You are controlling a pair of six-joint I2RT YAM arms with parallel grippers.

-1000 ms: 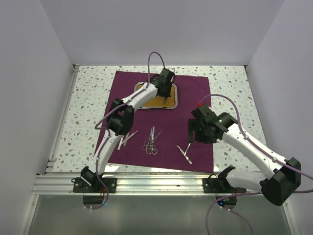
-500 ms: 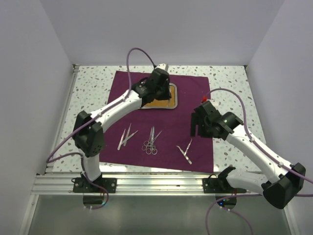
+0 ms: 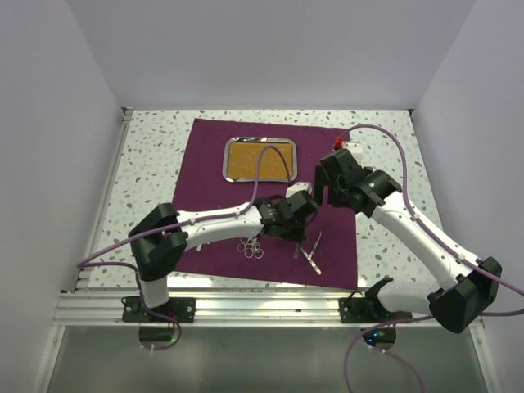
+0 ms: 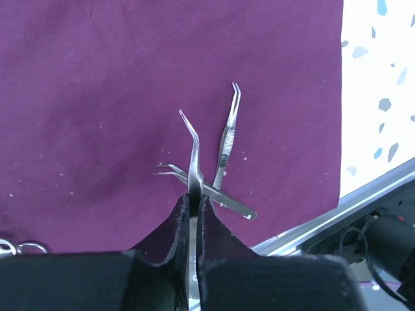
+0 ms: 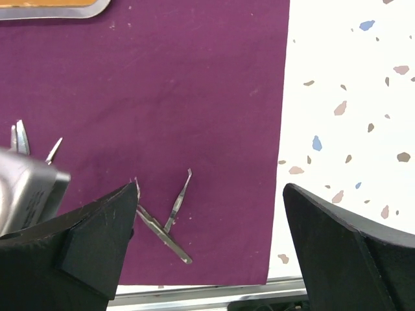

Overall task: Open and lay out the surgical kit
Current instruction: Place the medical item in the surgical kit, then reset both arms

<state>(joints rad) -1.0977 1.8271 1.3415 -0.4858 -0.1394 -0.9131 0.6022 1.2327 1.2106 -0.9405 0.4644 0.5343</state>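
cloth wrap lies flat and open. tray sits empty at its far centre. right gripper hangs spread wide, holding nothing. left gripper is pinching curved forceps directly above two crossed tweezers near the cloth's near-right corner. recommend lowering the forceps beside that pair, parallel, not on top.

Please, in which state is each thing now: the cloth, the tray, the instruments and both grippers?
Dark purple cloth wrap: unfolded, spread flat.
Small rectangular steel tray: empty, resting on the wrap.
Left gripper: shut on bent silver forceps.
Right gripper: open, empty.
Two slim silver tweezers: lying crossed on the wrap.
Ring-handled silver scissors: lying on the wrap, partly hidden.
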